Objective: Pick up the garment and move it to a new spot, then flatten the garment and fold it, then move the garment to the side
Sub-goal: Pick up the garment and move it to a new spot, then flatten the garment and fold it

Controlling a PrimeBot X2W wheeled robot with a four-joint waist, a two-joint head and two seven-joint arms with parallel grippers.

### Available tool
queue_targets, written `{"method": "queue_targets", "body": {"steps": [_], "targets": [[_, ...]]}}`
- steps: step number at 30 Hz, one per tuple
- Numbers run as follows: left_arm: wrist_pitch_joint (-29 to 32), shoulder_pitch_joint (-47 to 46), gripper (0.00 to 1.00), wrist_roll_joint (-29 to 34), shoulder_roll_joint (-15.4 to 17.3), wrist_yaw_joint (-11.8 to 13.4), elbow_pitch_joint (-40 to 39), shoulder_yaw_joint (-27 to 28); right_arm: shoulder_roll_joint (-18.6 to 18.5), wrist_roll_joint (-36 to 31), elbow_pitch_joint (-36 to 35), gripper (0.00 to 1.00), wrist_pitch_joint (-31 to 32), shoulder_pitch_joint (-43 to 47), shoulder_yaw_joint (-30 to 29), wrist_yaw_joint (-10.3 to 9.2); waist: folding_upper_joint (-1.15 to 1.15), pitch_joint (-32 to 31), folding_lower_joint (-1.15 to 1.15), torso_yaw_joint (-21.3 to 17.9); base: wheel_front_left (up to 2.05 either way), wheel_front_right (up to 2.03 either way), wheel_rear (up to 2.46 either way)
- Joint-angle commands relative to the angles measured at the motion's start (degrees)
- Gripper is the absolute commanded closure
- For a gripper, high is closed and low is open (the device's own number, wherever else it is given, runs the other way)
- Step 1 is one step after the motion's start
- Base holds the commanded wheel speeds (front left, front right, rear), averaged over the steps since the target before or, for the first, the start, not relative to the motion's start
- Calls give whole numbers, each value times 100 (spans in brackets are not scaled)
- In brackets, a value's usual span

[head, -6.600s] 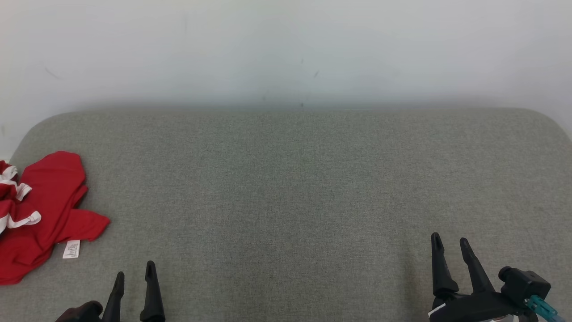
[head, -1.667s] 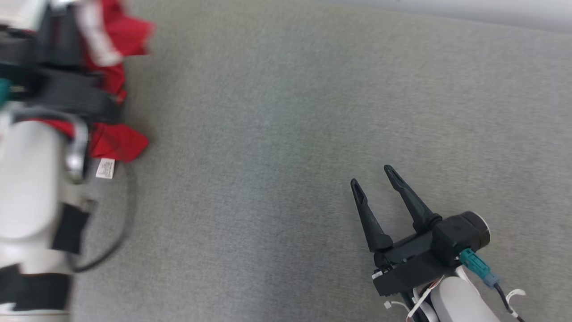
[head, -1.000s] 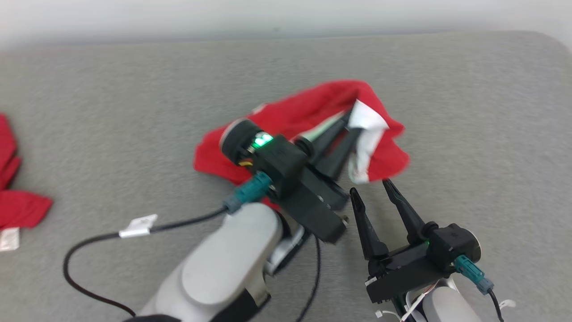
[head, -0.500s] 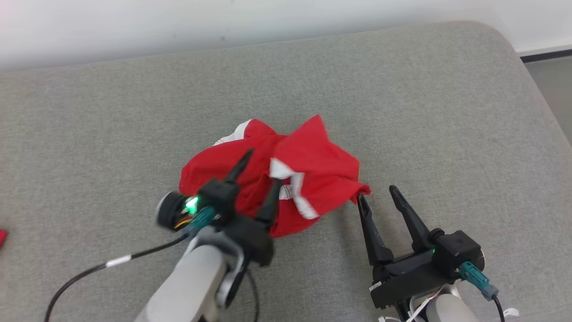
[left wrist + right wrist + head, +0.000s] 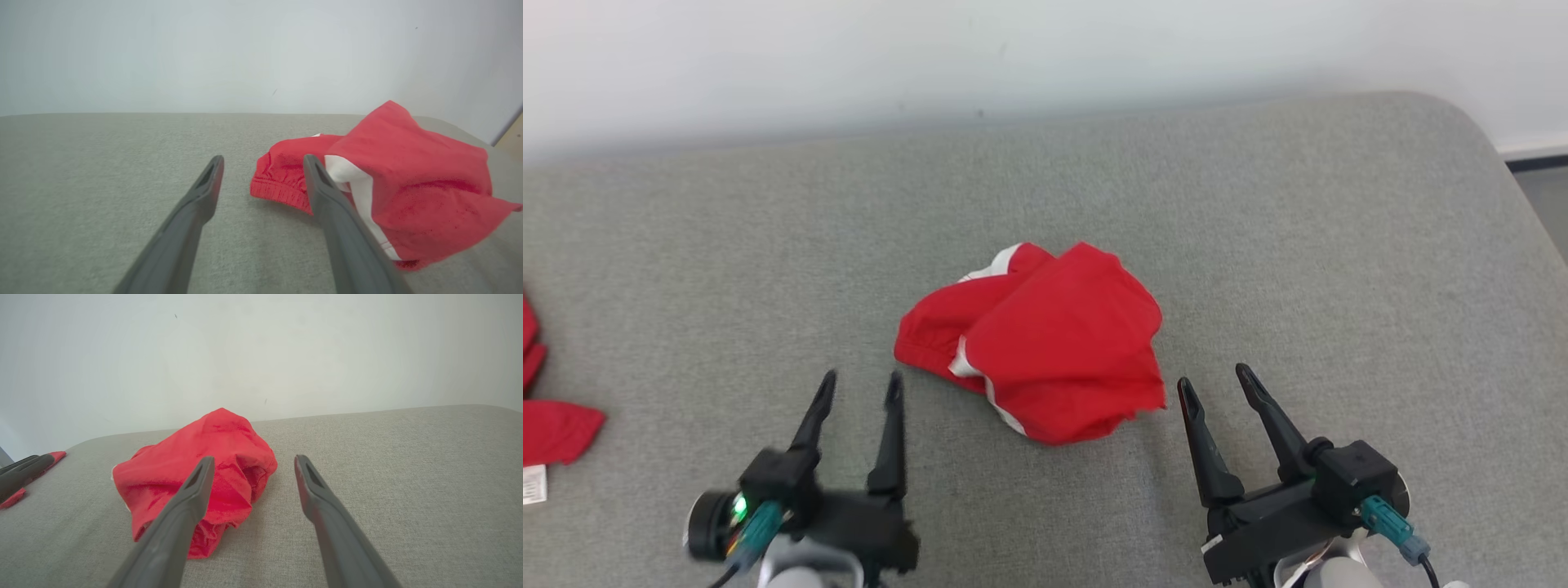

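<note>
1. Head view: a crumpled red garment (image 5: 1045,351) with white trim lies at the centre of the frame on a grey padded surface (image 5: 1339,245), touching neither gripper. Lying free like this, it seems to be set down in its new spot, so flattening is probably next. The left gripper (image 5: 861,377), lower left, and the right gripper (image 5: 1213,376), lower right, flank it. Their fingers point up the frame, spread apart and empty. More red cloth (image 5: 556,425) with a white label (image 5: 533,486) sits at the left edge, well apart.
2. Left wrist view: two dark fingers rise from the bottom edge, parted and low over the surface. The garment fills the centre right, its gathered edge just beyond the right-hand finger.
3. Right wrist view: the fingers are parted with nothing between them. The garment is heaped at centre left, partly behind the left-hand finger.
</note>
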Motion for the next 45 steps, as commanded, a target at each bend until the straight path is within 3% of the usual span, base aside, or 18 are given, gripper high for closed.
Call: {"method": "queue_targets", "body": {"steps": [1, 12, 17, 22, 29, 37, 39, 40, 45], "targets": [[-19, 237, 0, 115, -46, -47, -111, 167, 1, 6, 10, 0, -2, 80, 3, 5, 0, -157, 1, 91, 0, 0, 0], [-19, 1310, 0, 480, -241, -200, -599, 1046, -108, -13, 65, 0, -2, 209, 413, 5, 0, -276, 1, 354, 0, 0, 0], [-19, 1543, 0, 455, -258, -277, -584, 1121, -212, -141, 248, 0, -2, -41, 1059, 5, 0, -230, 1, 629, 0, 0, 0], [-19, 1506, 0, 241, -262, -251, -608, 932, -227, -401, 971, 0, -2, -399, 1320, 5, 0, -193, 1, 962, 0, 0, 0], [-19, 1440, 0, 113, -267, -202, -605, 810, -73, -1109, 1718, 0, -1, -802, 995, 5, 0, -129, 1, 1249, 0, 0, 0], [-20, 1404, 0, 17, -266, -153, -594, 671, 41, -1823, 2427, 0, -2, -959, 201, 5, 0, -65, 1, 1399, 0, 0, 0], [-20, 1390, 0, 6, -267, -143, -588, 647, 61, -1877, 2478, 58, -2, -966, 111, 5, 0, -59, 1, 1415, 0, 0, 0], [-20, 1383, 0, -4, -266, -139, -588, 639, 69, -1907, 2523, 100, -1, -962, 74, 5, 0, -59, 1, 1420, 0, 0, 0], [-20, 1361, 0, -27, -267, -127, -566, 619, 93, -1905, 2599, 100, -1, -998, 3, 5, 0, -77, 1, 1406, 0, 0, 0]]}}
